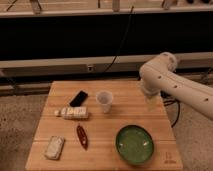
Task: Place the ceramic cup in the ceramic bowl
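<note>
**Cup upright mid-worktop, jaws spread and empty off to its right**

The wooden worktop [100, 130] fills the lower part of the camera view, with a dark wall and pale rails behind it. The robot's white arm [175, 85] comes in from the right of the view and bends down over the worktop's far right corner.

The ceramic bowl [134, 144] sits near the front right corner. It is glossy dark green at the rim and lighter green inside, with its opening facing up and nothing in it.

A white bottle lies left of centre, its long side running across the view.

The gripper [149, 101] hangs at the end of the arm by the right edge of the worktop. It points downward with its jaws spread, and they hold nothing.

The ceramic cup [104, 101] stands near the middle of the worktop, a little toward the far side. Its long axis is vertical, with the wide mouth up and the narrow base on the wood. It is just right of the bottle, apart from the gripper on its right, and apart from the bowl in front of it to the right.

A black phone [78, 98] lies at a slant just behind the bottle. A pale flat block [54, 148] rests near the front left corner, and a slim dark red object [81, 136] lies between that block and the bowl, with its length running front to back
</note>
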